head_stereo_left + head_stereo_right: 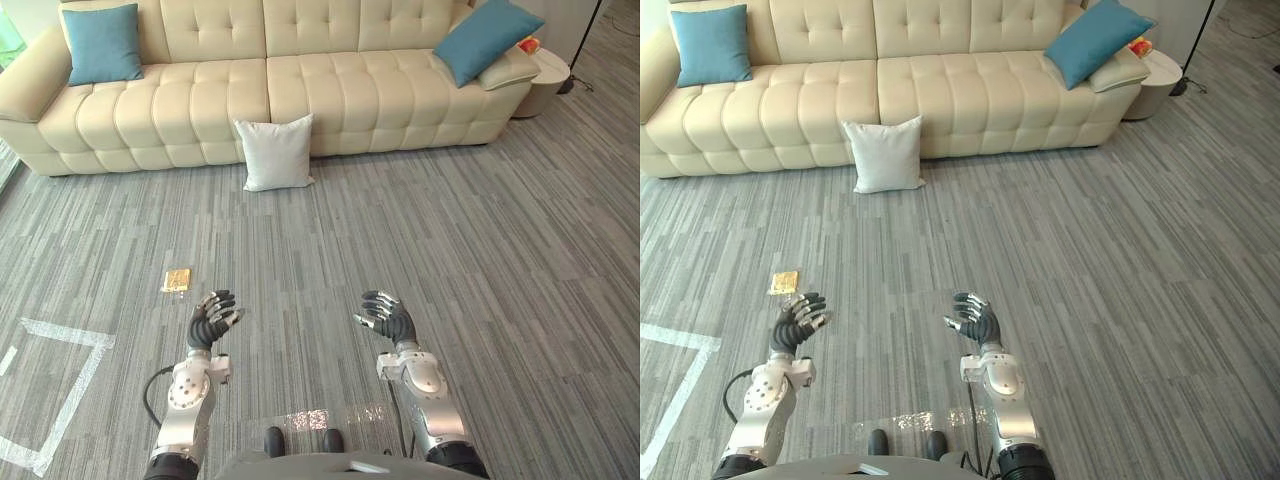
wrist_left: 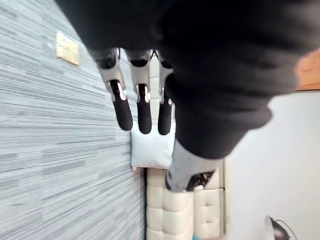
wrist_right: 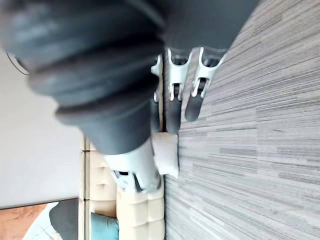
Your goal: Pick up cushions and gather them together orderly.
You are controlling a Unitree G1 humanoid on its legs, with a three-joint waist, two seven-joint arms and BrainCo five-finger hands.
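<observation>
Nearest of all, the left hand (image 1: 212,320) and the right hand (image 1: 388,318) hang side by side above the grey striped carpet (image 1: 470,240), well apart from each other, palms turned inward. The fingers of both are loosely spread with only a slight bend, and neither has hold of anything. Just ahead of the left hand, a small yellow object (image 1: 176,280) lies flat on the carpet, and white tape lines (image 1: 62,385) mark a corner further to the left. Well beyond the hands, a white cushion (image 1: 275,152) stands upright on the carpet, leaning against the front of the cream tufted sofa (image 1: 330,85). On the sofa's left end a left teal cushion (image 1: 103,43) rests upright against the backrest. At the right end a right teal cushion (image 1: 487,38) leans tilted over the cream armrest (image 1: 510,69). Beside that end stands a round side table (image 1: 548,82) with a small red-orange thing (image 1: 528,44) on it.
</observation>
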